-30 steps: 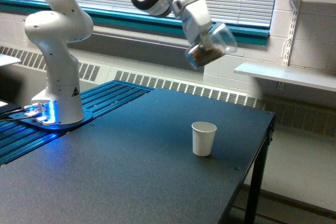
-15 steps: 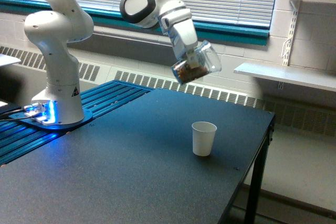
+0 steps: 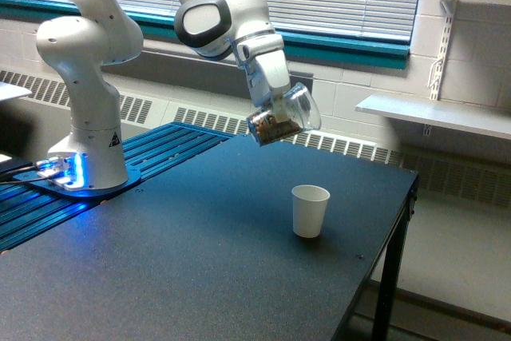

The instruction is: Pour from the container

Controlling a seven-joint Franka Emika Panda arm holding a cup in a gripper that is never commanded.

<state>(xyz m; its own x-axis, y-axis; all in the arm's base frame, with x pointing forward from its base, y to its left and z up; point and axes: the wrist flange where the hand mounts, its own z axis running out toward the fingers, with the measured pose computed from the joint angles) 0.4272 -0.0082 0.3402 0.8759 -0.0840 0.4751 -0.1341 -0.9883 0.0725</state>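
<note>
**Container held tilted in the air, offset from the paper cup**

Gripper (image 3: 275, 113) is closed around the container (image 3: 283, 116), a small clear cup with brown granular fill. Fingers themselves are hidden behind the cup wall; the grip is inferred from the cup hanging at the end of the wrist with nothing beneath it.

Container position: directly at the gripper, slightly below and toward the exterior view's right of the last white link. Well above the table (image 3: 200, 261), touching nothing but the gripper.

Container axis: tilted well off vertical, running from lower left to upper right in the exterior view. The brown fill sits bunched at the lower-left end. Which end is the mouth I cannot tell; no grains visible in the air.

Key relation: the white paper cup (image 3: 310, 210) stands upright on the table below the gripper and offset toward the exterior view's right, well apart in height. It is not plumb under the container's low end. Judgement: a pour begun here would likely miss to the cup's left side as viewed; the gripper needs to shift toward the exterior view's right, and probably lower, first.

Arm pose: forearm descends from upper left, wrist angled down and rightward, base (image 3: 84, 173) far off to the exterior view's left.
</note>
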